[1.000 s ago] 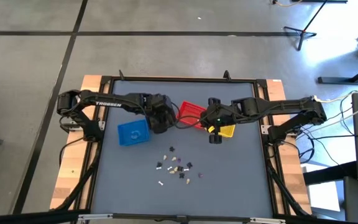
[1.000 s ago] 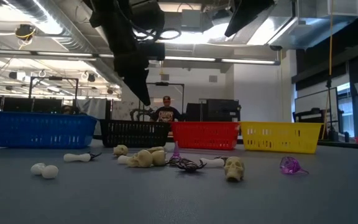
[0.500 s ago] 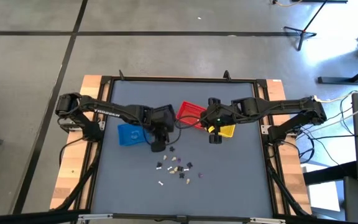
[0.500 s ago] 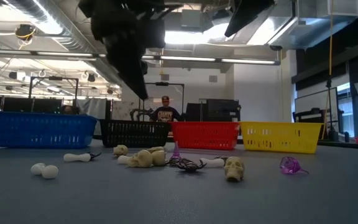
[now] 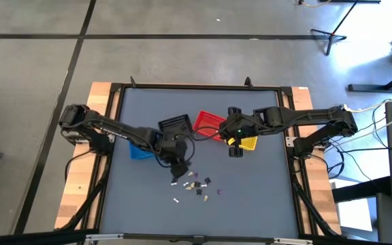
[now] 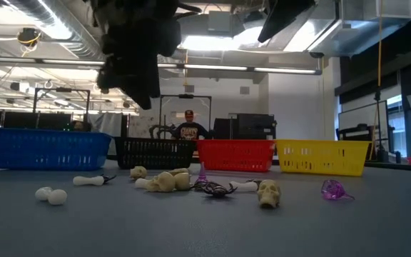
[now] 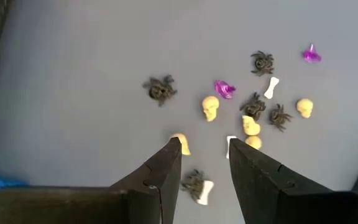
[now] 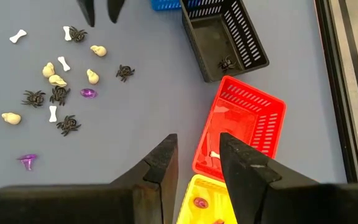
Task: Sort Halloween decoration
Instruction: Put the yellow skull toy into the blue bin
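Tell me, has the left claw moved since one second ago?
Yes. In the high view the left claw has moved away from the black basket it covered before, toward the trinket pile. It is open. The right claw waits by the yellow basket.

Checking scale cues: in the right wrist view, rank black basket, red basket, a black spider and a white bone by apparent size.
1. black basket and red basket: look alike, not ranked
2. black spider
3. white bone: close to the spider, unsure
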Available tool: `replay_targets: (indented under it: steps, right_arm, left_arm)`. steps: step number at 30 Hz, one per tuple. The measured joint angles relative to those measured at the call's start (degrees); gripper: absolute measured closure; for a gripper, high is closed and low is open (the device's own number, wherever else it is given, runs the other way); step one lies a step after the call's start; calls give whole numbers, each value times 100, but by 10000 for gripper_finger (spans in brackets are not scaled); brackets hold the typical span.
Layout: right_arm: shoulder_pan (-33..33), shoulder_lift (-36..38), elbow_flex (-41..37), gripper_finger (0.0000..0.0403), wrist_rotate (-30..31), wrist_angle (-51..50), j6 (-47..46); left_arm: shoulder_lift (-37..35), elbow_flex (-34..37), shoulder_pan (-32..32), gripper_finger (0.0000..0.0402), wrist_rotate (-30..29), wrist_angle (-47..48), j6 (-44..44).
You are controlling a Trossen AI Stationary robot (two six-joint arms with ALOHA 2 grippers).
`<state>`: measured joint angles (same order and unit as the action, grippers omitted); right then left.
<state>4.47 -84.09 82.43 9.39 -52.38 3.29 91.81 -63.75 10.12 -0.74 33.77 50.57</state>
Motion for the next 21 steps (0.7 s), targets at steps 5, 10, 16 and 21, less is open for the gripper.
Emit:
replay_targets:
  steps: [5, 10, 16, 21]
  right_arm:
    - [0, 0, 0, 288, -2, 0, 0]
    - [0, 0, -2, 288, -3, 0, 0]
    - [0, 0, -4, 288, -4, 4, 0]
    - [0, 0, -4, 288, -4, 4, 0]
  left_arm:
    - [133, 0, 276, 276, -307, 4, 642]
    - [350, 4, 421, 276, -484, 12, 938]
    - [575, 4, 462, 276, -579, -16, 1197]
    - [752, 4, 469, 276, -580, -51, 1242]
